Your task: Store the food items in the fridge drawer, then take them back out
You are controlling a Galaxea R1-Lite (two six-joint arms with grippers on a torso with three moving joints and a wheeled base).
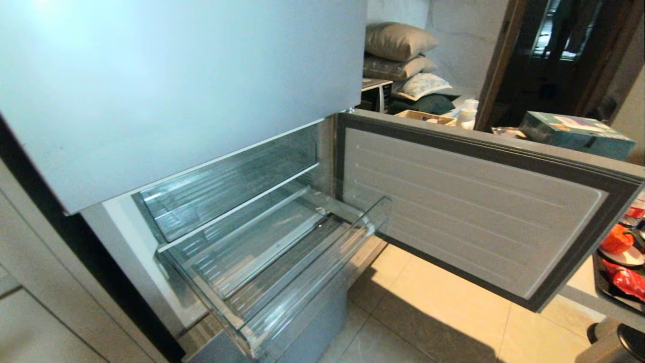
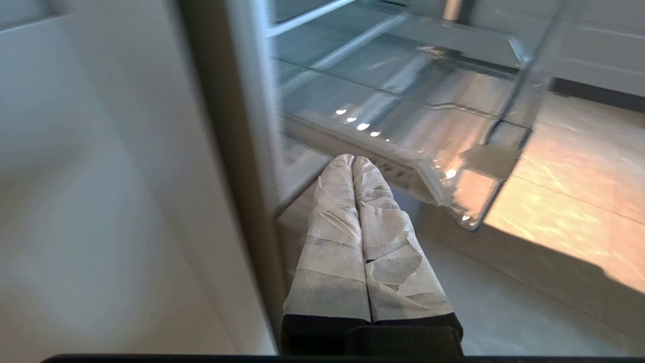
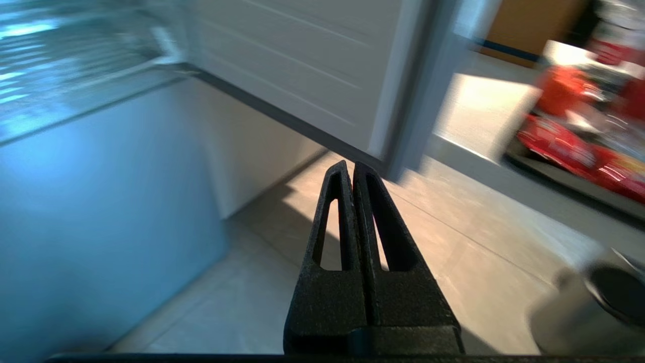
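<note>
The pale beige tiled floor [image 1: 433,307] fills the head view's lower right, from about four to six o'clock. Directly on it stands the grey-blue fridge cabinet [image 1: 312,322], at about nine to ten o'clock from the tiles' middle. At three o'clock a grey table edge [image 1: 587,297] carries a black tray [image 1: 604,287], on which lie a red crinkled packet [image 1: 627,280] and, just beside it at twelve o'clock, a round red-orange item [image 1: 616,241].

Home — open fridge [image 1: 176,101], stacked pillows [image 1: 400,55], tiled floor [image 1: 428,312]
</note>
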